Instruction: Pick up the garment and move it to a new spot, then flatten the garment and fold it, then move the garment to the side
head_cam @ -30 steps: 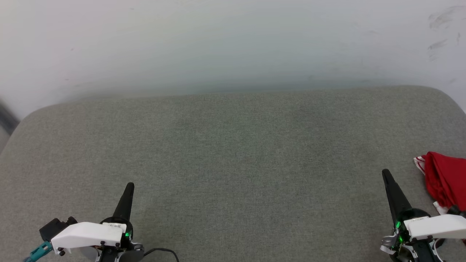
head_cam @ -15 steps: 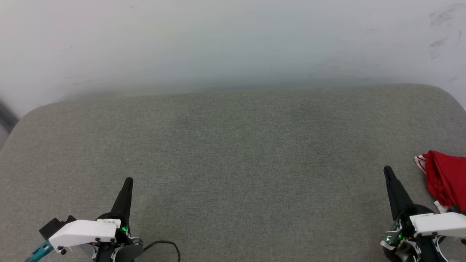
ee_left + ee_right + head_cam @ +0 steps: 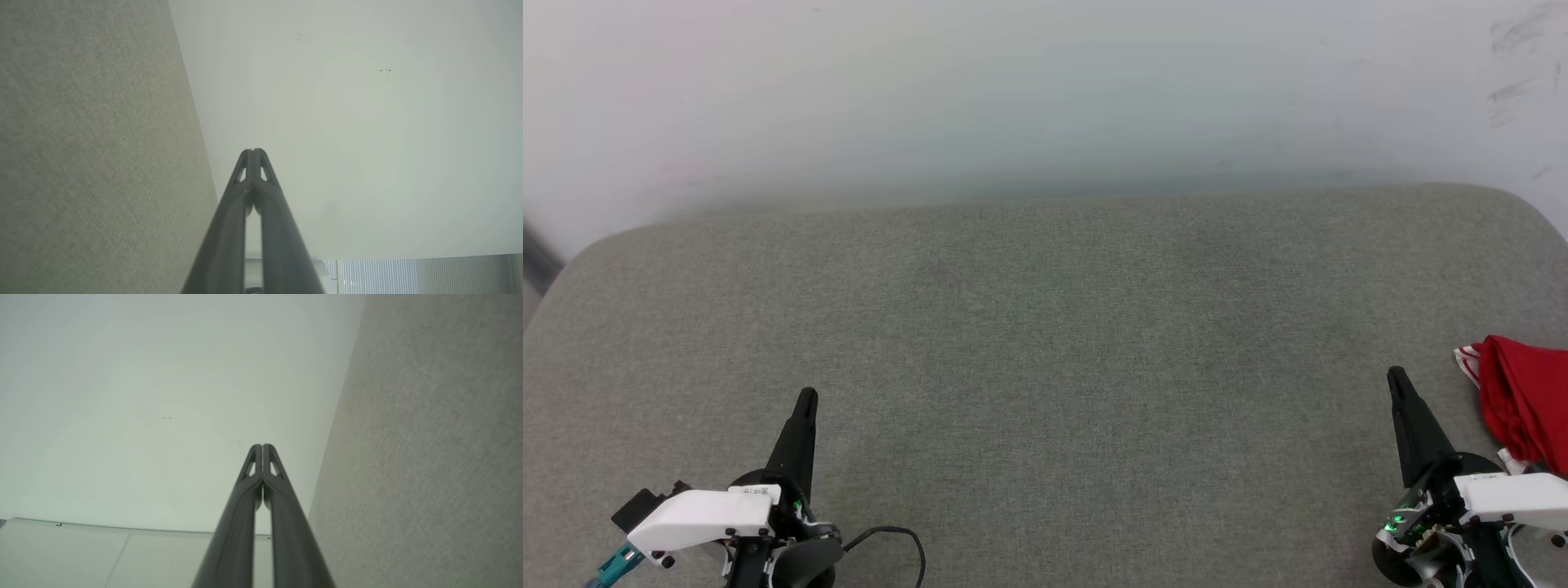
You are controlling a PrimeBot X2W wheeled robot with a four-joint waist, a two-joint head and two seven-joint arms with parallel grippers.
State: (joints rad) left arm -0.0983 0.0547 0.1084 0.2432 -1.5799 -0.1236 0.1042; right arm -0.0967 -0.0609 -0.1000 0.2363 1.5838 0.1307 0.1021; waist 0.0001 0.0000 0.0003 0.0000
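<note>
— What's that big grey thing?
— A padded fabric cushion (image 3: 1045,367), rounded at its far corners, with a pale wall (image 3: 1013,98) just behind it on the far side.
— Wall clean?
— Mostly; dark scuff marks (image 3: 1515,33) smudge it at the far right.

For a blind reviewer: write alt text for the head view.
A red garment lies at the right edge of a grey-green padded surface, just right of the shut right gripper. The shut left gripper sits lower left; a pale wall stands behind.
</note>
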